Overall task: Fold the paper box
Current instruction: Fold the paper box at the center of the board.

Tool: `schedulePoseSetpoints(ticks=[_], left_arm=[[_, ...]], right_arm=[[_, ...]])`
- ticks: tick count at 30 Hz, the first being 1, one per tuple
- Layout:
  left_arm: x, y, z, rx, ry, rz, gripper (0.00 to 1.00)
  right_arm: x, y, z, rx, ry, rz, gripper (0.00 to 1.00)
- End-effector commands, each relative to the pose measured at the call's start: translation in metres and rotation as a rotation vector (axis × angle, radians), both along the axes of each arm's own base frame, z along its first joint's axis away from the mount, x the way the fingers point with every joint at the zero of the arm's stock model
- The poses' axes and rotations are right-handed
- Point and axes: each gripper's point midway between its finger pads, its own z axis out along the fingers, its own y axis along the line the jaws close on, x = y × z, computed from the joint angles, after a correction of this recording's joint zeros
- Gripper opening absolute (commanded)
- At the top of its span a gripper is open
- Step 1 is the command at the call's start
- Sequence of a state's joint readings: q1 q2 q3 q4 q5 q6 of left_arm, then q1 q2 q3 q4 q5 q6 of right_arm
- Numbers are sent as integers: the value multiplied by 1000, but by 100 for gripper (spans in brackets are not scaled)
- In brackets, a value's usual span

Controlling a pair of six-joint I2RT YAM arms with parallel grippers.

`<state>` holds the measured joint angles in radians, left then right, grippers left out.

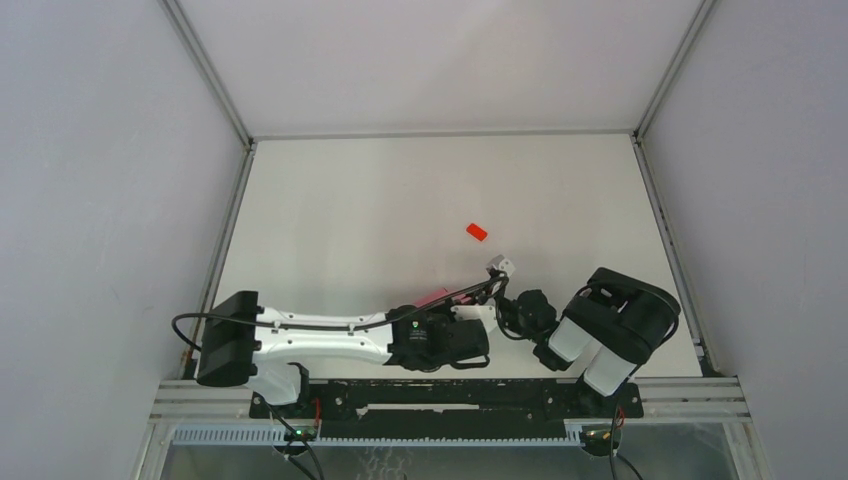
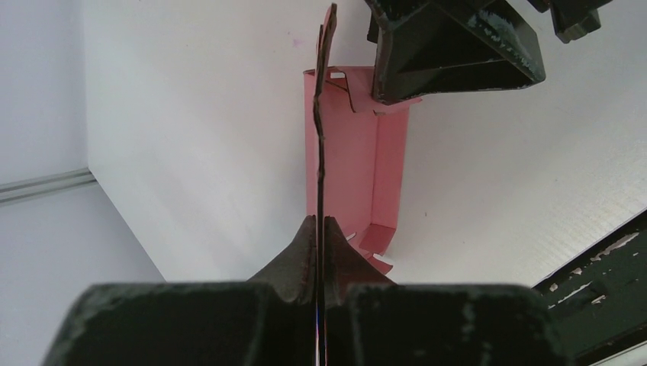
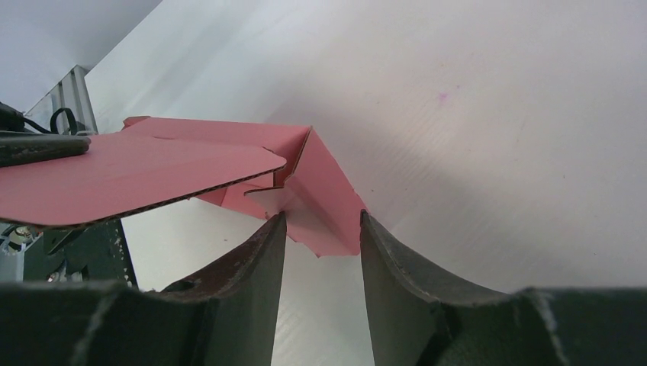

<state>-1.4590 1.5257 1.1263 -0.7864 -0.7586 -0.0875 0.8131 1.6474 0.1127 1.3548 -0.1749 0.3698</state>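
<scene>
Pink box [image 2: 347, 168] between both grippers, on the near side of the red block [image 1: 476, 231].
It sits over the counter [image 1: 400, 200], nearer the arms than the block and slightly left of it. Its long axis slants from near-left to far-right, with the far end toward the block. The left gripper [image 2: 320, 223] is pinched tight on one panel's edge. The right gripper [image 3: 320, 229] stands about half open, fingers either side of the far-end flap; I cannot tell if they touch it.
</scene>
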Motion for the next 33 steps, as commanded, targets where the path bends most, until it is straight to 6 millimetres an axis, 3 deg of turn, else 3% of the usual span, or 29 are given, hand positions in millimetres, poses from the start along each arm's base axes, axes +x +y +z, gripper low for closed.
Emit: schedulePoseSetpoints(ticks=[1,16,33], left_arm=[[-7,-6,-8,-26,-1,-1,2],[-11,-7,-17,-4,-21,2,2],[-16,-12,-24,-20,-1,-13,1]], right_arm=[[8,0,13,67,-34,-29,49],[10,-15,11,79,-6,-72,48],[0,2,22,95,-50,-6,47]])
